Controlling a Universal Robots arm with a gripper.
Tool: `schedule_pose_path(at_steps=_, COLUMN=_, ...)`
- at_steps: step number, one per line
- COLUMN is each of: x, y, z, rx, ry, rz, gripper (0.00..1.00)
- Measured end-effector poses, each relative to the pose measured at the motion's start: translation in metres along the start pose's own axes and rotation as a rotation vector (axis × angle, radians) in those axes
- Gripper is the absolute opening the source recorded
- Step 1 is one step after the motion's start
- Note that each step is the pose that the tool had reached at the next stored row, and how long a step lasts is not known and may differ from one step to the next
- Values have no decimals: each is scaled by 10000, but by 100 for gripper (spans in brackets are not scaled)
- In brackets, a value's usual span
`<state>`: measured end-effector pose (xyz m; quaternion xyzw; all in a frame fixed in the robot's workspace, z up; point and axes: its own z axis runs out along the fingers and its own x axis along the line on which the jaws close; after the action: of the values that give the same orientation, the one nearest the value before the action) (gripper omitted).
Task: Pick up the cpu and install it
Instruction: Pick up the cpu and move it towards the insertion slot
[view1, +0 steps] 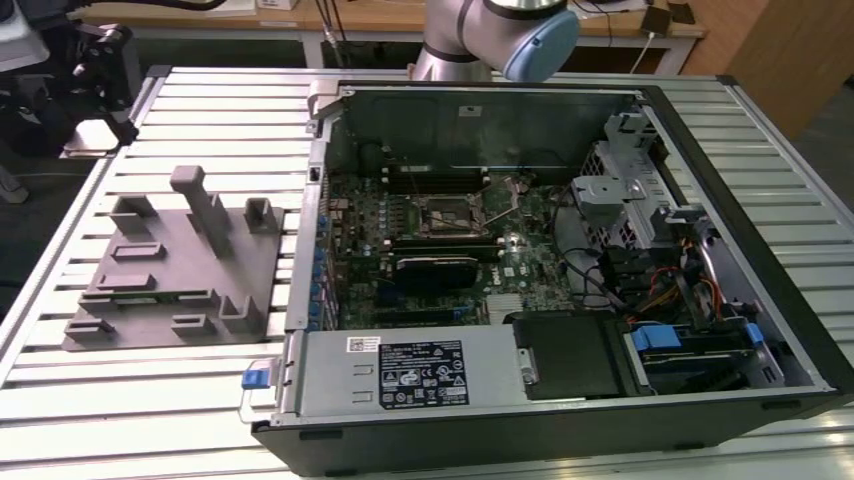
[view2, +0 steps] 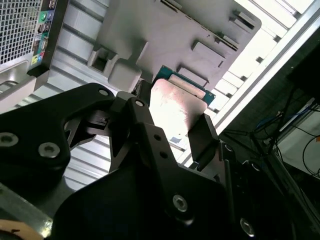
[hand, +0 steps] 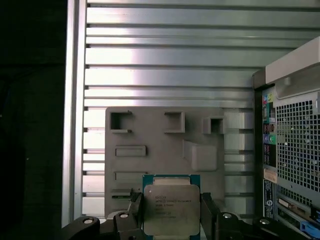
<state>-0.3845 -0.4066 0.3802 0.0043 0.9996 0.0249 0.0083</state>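
Note:
In the first wrist view my gripper (hand: 171, 216) is shut on the cpu (hand: 171, 205), a flat square chip with a silvery top and a green edge. One black finger (hand: 135, 210) presses each of two opposite sides. In the second wrist view the cpu (view2: 175, 105) is clamped in the gripper (view2: 172, 131) the same way. The chip hangs in the air well above the grey moulded tray (hand: 165, 150). The open cpu socket (view1: 447, 210) sits in the middle of the motherboard inside the computer case (view1: 747, 130).
The grey tray (view1: 174, 270) with upright posts lies on the slatted metal table (view1: 200, 120), on the exterior view's left of the case. The arm's base (view1: 494, 35) stands behind the case. A power supply (view1: 400, 370), cables and drive cages crowd the case's interior.

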Motion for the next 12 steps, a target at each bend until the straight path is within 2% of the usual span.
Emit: schedule_pose_path(at_steps=12, x=-298, y=2, z=6, rx=-1, ry=0, rz=0, gripper=54)
